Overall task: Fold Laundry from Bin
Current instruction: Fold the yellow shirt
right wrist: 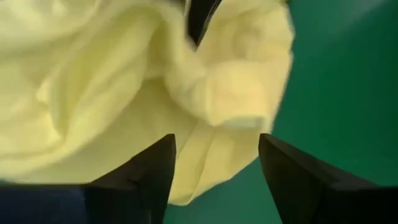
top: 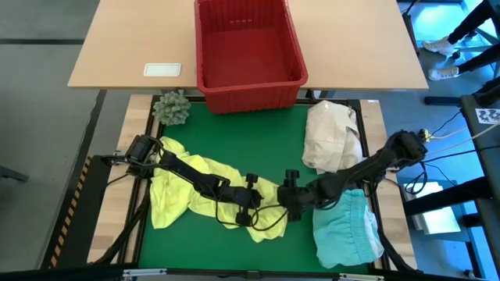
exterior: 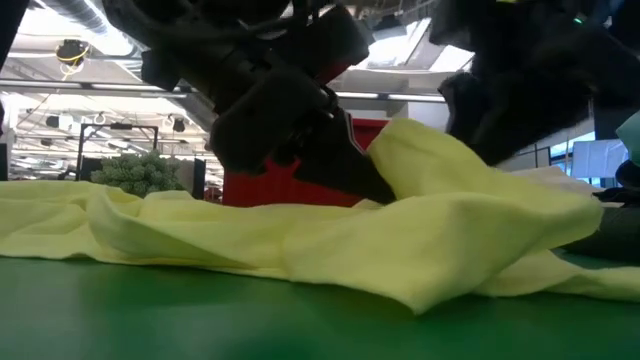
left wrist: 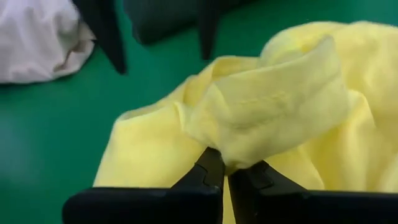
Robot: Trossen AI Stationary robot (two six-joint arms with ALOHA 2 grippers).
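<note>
Yellow garment [left wrist: 280, 106] fills my nearest view, a raised fold of it pinched tight in my left gripper [left wrist: 225, 171]. No writing is readable. My right gripper [right wrist: 216, 158], just beside, stands parted with that fold ahead between its fingers, unheld. Turquoise garment [top: 344, 228] and cream bundle [top: 332, 136] lie right; the red bin [top: 248, 47] sits beyond the green mat [top: 234, 133].

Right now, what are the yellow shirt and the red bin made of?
The yellow shirt looks like soft knit cotton cloth, matte: it bunches into rounded folds where the left end effector pinches it. The red bin looks like hard molded plastic, slightly glossy: straight slotted walls, thick rim. The exact fibre cannot be told.
</note>
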